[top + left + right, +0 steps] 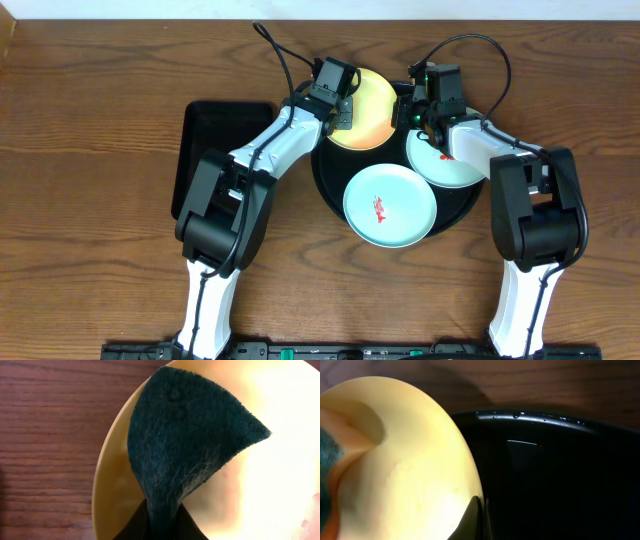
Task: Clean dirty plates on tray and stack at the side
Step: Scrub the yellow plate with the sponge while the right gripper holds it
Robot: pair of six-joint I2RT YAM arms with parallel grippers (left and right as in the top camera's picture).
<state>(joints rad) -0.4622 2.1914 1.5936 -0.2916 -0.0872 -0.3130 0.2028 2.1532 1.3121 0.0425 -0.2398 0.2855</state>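
The pale yellow plate (368,110) sits tilted at the back of the round black tray (460,210). My left gripper (343,110) is shut on a dark green scouring pad (185,435) that lies pressed on the yellow plate (115,485). My right gripper (408,112) is shut on the yellow plate's right rim (410,485); the tray (555,470) lies beside it. A mint-white plate (390,205) with a red sauce smear sits at the tray's front. A second mint-white plate (445,160) with a red spot lies at the right, partly under my right arm.
A smaller rectangular black tray (215,150) lies on the wooden table (90,200) to the left of the round tray, partly under my left arm. Cables rise from both wrists at the back.
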